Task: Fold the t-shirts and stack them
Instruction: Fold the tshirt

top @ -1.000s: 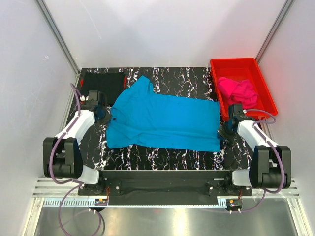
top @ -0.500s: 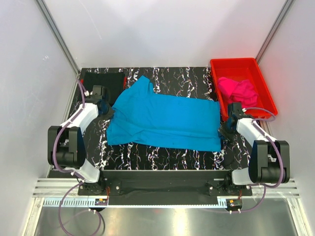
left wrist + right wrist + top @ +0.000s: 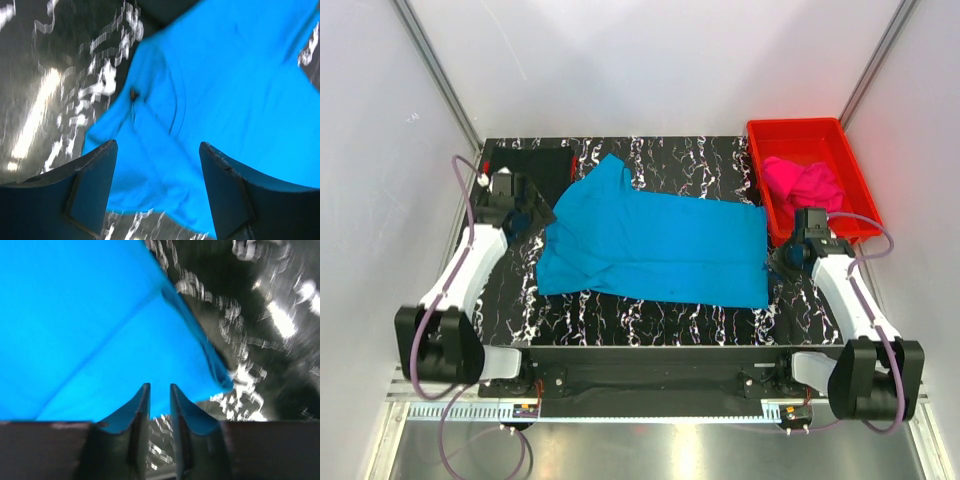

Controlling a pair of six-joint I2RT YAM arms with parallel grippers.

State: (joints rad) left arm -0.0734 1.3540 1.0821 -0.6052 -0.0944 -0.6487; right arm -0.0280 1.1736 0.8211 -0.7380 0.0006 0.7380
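The turquoise-blue t-shirt (image 3: 655, 240) lies spread across the middle of the table, one sleeve pointing to the back. My left gripper (image 3: 527, 215) hovers just off its left edge, jaws part open and empty; in the left wrist view the blue t-shirt (image 3: 210, 95) lies below the left gripper (image 3: 157, 145). My right gripper (image 3: 782, 258) is at the shirt's right edge. Its jaws stand a narrow gap apart with nothing between them, right gripper (image 3: 160, 386) above the blue t-shirt (image 3: 85, 330). The black folded t-shirt (image 3: 528, 162) lies at the back left. The pink t-shirt (image 3: 803, 182) is bunched in the bin.
The red plastic bin (image 3: 840, 140) stands at the back right, close behind my right arm. The black marbled table (image 3: 660, 320) shows bare in front of the blue shirt. White walls close in on both sides.
Both grippers were shut a second ago and now stand apart, the left one part open, the right one a little. The left gripper has risen, off the shirt's edge.
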